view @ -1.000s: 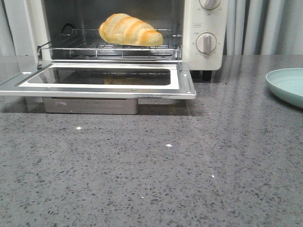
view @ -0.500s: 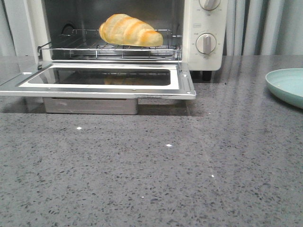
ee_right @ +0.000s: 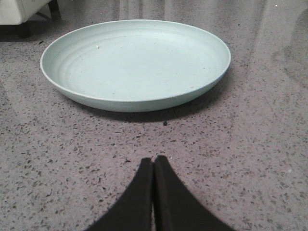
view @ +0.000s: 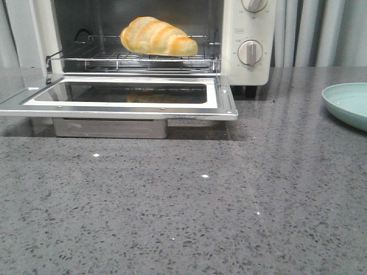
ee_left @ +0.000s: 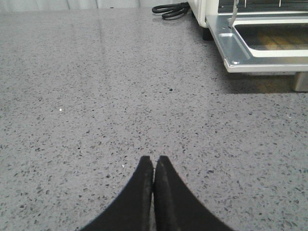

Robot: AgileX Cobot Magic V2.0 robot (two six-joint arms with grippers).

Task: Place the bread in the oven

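The bread (view: 157,36), golden-yellow with orange-brown stripes, lies on the wire rack (view: 132,57) inside the cream-white oven (view: 249,34). The oven's glass door (view: 123,97) hangs open and flat over the counter. A corner of the open door also shows in the left wrist view (ee_left: 255,43). Neither arm shows in the front view. My left gripper (ee_left: 154,159) is shut and empty over bare counter, left of the oven. My right gripper (ee_right: 154,159) is shut and empty just in front of the plate.
A pale green empty plate (ee_right: 134,62) sits on the counter right of the oven; its edge shows in the front view (view: 347,103). A black cord (ee_left: 171,9) lies behind the oven's left side. The counter is speckled grey stone. Curtains hang behind.
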